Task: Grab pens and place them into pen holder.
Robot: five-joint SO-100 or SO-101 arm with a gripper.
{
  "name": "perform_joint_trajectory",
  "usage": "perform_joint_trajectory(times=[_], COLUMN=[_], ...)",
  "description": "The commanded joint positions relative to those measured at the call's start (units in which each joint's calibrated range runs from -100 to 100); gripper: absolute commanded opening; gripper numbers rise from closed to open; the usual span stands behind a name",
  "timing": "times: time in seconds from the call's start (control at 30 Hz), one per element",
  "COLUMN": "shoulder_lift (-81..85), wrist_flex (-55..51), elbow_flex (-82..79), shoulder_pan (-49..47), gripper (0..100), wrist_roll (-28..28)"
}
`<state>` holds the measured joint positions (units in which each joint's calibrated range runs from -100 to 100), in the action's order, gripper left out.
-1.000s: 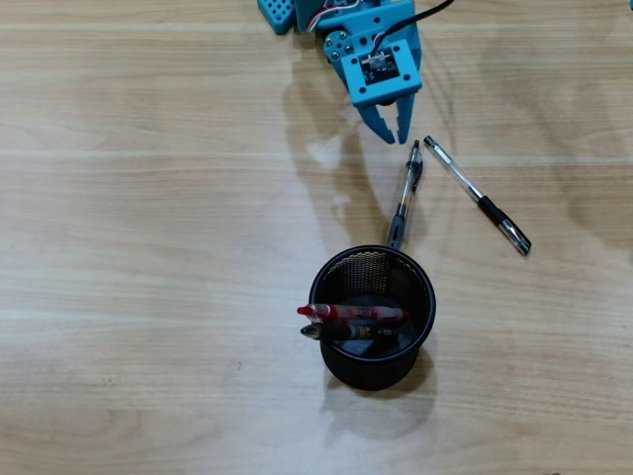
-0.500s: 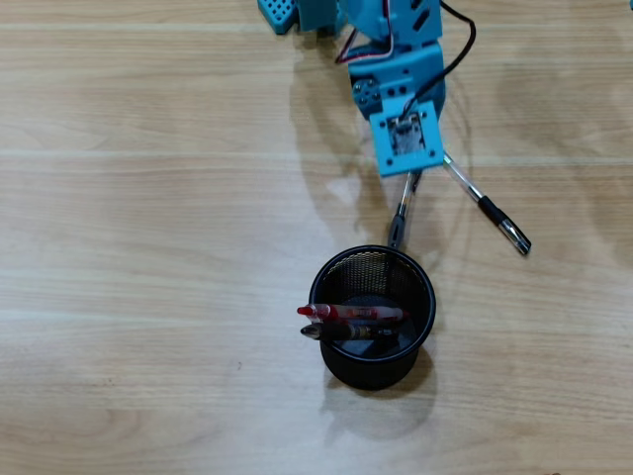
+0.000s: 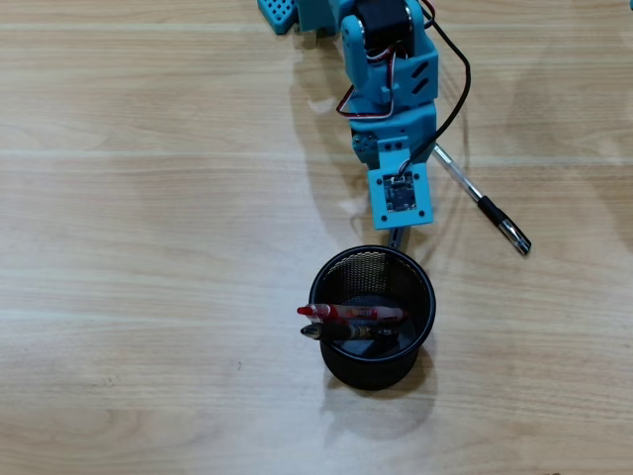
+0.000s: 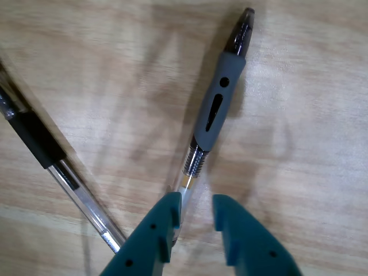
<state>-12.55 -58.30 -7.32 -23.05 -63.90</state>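
Note:
In the wrist view a pen with a grey rubber grip (image 4: 217, 103) lies on the wooden table, tip pointing away. My gripper (image 4: 196, 202) is low over its clear barrel; the jaws stand a little apart, the barrel against the left finger (image 4: 158, 230), a gap to the right one. A second clear pen with a black grip (image 4: 40, 144) lies to the left; it also shows in the overhead view (image 3: 485, 208). The black mesh pen holder (image 3: 420, 297) stands just below the arm (image 3: 401, 188) and has a red pen (image 3: 356, 314) and a darker pen in it.
The arm's blue base (image 3: 297, 15) is at the top edge of the overhead view. The light wooden table (image 3: 148, 247) spreads left and right of the holder.

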Motion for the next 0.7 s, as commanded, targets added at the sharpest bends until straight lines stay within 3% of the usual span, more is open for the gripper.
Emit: perform_joint_trajectory(times=[0.0,0.37,0.67], shoulder_lift=[0.08,-3.11,-9.83], wrist_flex=[0.23,0.41,6.78], elbow_flex=[4.75,6.11,6.38], shoulder_pan=[0.22,0.13,-0.06], gripper=[12,12,12], wrist_roll=[-0.29,-0.29,-0.34])
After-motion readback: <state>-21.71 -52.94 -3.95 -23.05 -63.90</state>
